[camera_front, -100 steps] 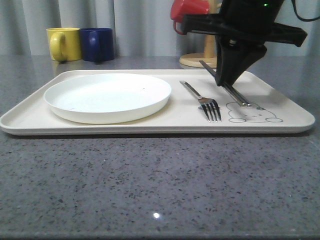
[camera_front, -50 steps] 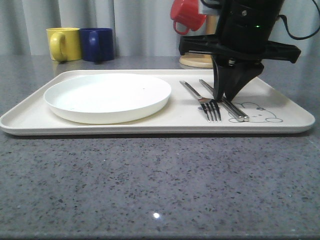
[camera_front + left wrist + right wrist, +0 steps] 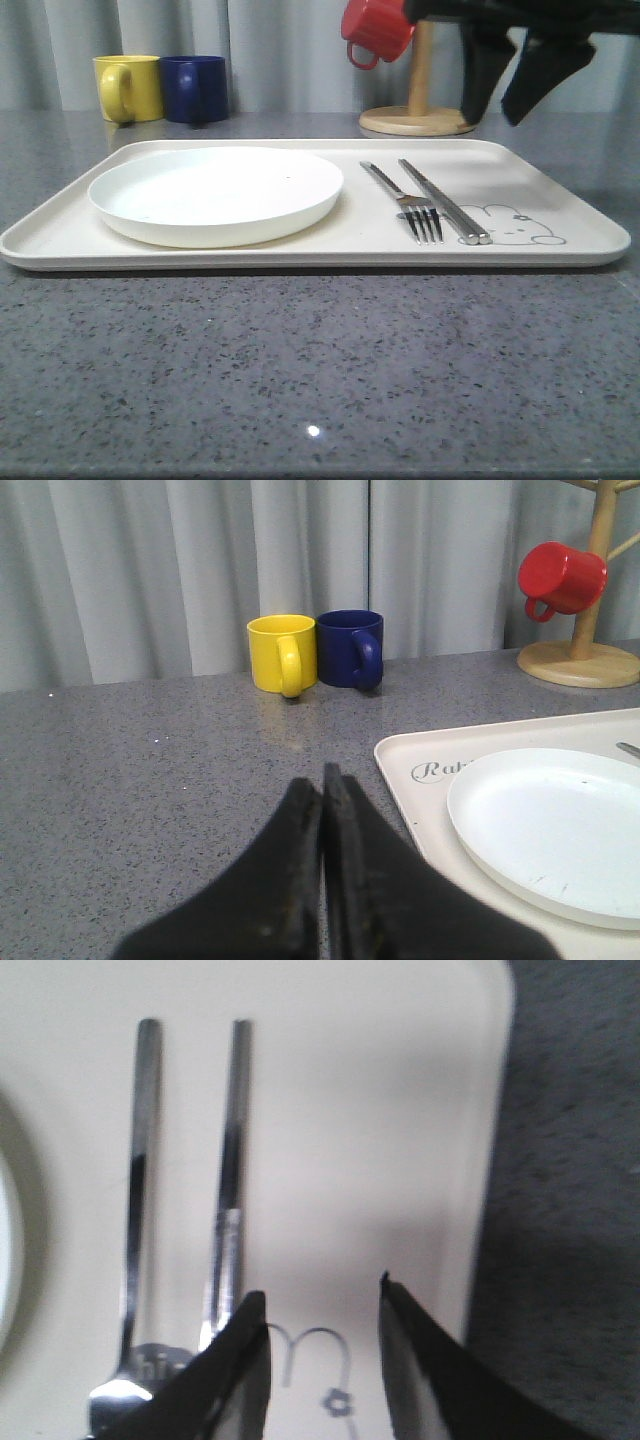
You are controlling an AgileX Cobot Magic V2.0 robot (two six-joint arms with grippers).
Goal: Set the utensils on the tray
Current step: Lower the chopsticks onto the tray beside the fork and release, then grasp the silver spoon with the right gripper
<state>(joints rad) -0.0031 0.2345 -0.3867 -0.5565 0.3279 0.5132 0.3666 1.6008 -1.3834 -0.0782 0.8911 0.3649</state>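
Note:
A cream tray (image 3: pixel 560 205) lies on the grey table, with a white plate (image 3: pixel 215 192) on its left half. To the plate's right a silver fork (image 3: pixel 405 200) and a pair of chopsticks (image 3: pixel 442 200) lie side by side on the tray, beside the rabbit drawing (image 3: pixel 515 226). My right gripper (image 3: pixel 505 110) hangs open above the tray's far right, nothing between its fingers. The right wrist view looks down on the fork (image 3: pixel 135 1210), chopsticks (image 3: pixel 228 1180) and tray rim (image 3: pixel 490 1140), with the gripper (image 3: pixel 322 1300) open. My left gripper (image 3: pixel 322 780) is shut and empty over bare table beside the tray's corner (image 3: pixel 400 755).
A yellow mug (image 3: pixel 128 87) and a blue mug (image 3: pixel 195 88) stand at the back left. A red mug (image 3: pixel 375 28) hangs on a wooden mug stand (image 3: pixel 415 120) behind the tray. Grey curtains close the back.
My right gripper let go of the chopsticks, opened and rose up and to the right. The chopsticks now lie flat beside the fork.

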